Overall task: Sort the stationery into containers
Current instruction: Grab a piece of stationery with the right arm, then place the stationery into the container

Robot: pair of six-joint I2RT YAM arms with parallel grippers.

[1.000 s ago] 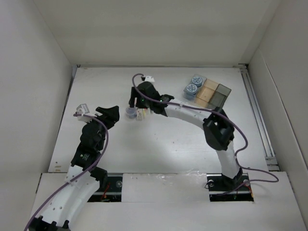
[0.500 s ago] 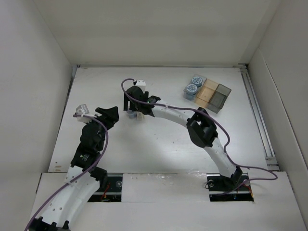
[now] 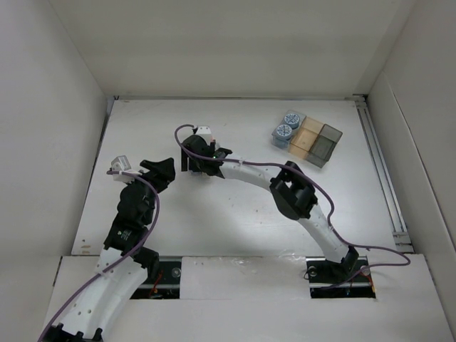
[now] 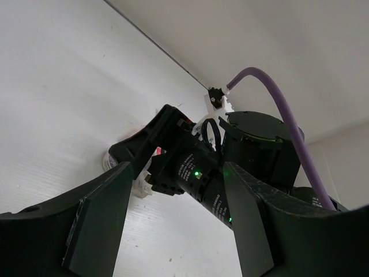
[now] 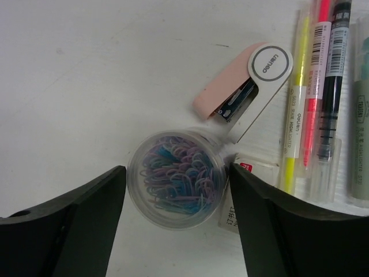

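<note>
My right gripper (image 3: 194, 161) is open, its jaws either side of a clear round tub of pastel paper clips (image 5: 176, 179) that stands on the table. A pink stapler (image 5: 242, 92) lies just beyond the tub. Yellow (image 5: 296, 98) and pink (image 5: 314, 86) highlighters, a black pen (image 5: 331, 81) and a grey-green stick (image 5: 360, 115) lie side by side to its right. The compartment tray (image 3: 318, 142) sits at the far right, with two blue-grey discs (image 3: 283, 132) in its pale blue cells. My left gripper (image 3: 161, 171) is open and empty, pointing at the right wrist.
A small white box with a red label (image 5: 249, 193) touches the tub's right side under my right finger. The right arm's wrist (image 4: 230, 150) fills the space ahead of the left gripper (image 4: 173, 231). White walls enclose the table on the left, the far side and the right.
My right gripper has moved left and come over the paper-clip tub, which now hides beneath it in the top view. The left arm has not moved.
</note>
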